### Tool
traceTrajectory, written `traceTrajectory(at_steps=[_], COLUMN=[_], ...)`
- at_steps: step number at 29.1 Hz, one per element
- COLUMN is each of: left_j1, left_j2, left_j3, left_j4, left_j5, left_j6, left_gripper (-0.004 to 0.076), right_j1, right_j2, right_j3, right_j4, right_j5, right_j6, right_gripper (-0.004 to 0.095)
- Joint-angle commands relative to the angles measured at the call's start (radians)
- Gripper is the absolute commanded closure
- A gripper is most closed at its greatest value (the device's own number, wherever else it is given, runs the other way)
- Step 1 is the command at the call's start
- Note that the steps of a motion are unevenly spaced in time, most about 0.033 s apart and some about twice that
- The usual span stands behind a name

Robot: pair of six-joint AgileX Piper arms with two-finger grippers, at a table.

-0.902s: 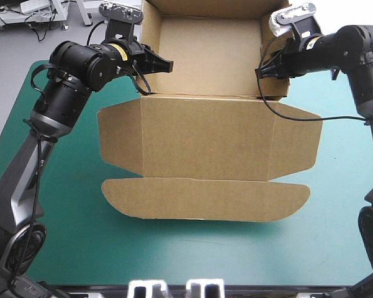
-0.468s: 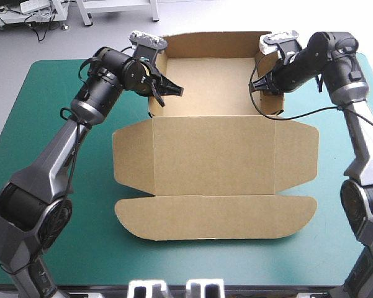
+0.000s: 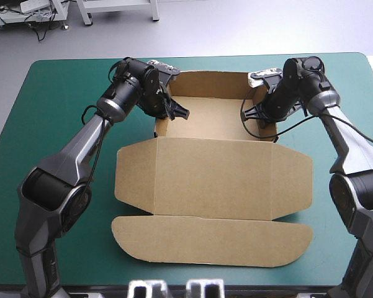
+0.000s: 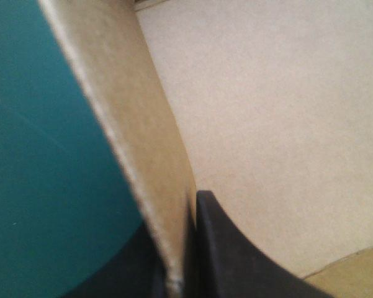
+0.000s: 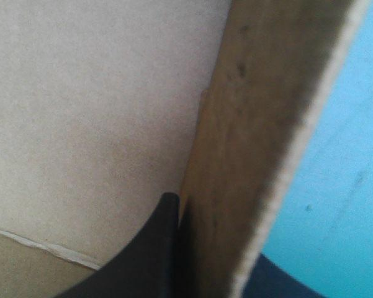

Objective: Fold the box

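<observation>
The brown box (image 3: 214, 177) is mid-table as an open tray at the far side, its lid and flaps flat toward the near edge. My left gripper (image 3: 172, 110) is shut on the tray's left side wall (image 4: 146, 149), one black finger (image 4: 226, 248) inside the tray. On the opposite side my right gripper (image 3: 256, 115) is shut on the right side wall (image 5: 260, 149), with a black finger (image 5: 152, 251) on the inner face. Both walls stand upright. The tray is still being lowered, just above the teal-green cover (image 3: 56, 124).
The lid's rounded front flap (image 3: 211, 239) reaches close to the table's near edge. Bare cover lies to the left and right (image 3: 341, 205) of the box.
Both grippers have come down with the side walls held, and the tray has sunk from raised in the air to just above the table at the far side.
</observation>
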Motion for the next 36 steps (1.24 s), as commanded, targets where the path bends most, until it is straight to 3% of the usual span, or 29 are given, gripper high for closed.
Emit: traceTrajectory(at_steps=[1,22,27,29,30,33,36], left_j1=[-0.005,-0.003,-0.003,-0.003,-0.003,-0.003,-0.001], left_j2=[-0.038,0.012,0.012,0.012,0.008,0.008,0.003], left_j3=[-0.031,0.094,0.094,0.094,0.094,0.090,0.090], left_j4=[-0.127,-0.036,0.036,0.060,0.058,0.059,0.071], left_j5=[0.030,0.032,0.032,0.032,0.032,0.032,0.032], left_j6=[0.114,0.130,0.130,0.128,0.125,0.125,0.113], left_gripper=[0.0713,0.0713,0.0671,0.0618,0.0521,0.0342,0.0224], right_j1=[0.005,0.005,0.005,0.005,0.005,0.005,0.005], right_j2=[-0.054,0.037,0.045,0.045,0.045,0.045,0.041], right_j3=[0.010,0.055,0.055,0.053,0.051,0.051,0.051], right_j4=[-0.055,-0.071,-0.104,-0.113,-0.119,-0.113,-0.127], right_j5=[0.013,0.013,0.013,0.013,0.013,0.013,0.013], right_j6=[-0.069,-0.050,-0.047,-0.047,-0.047,-0.047,-0.012], right_gripper=[0.0928,0.0928,0.0898,0.0816,0.0674,0.0403,0.0160])
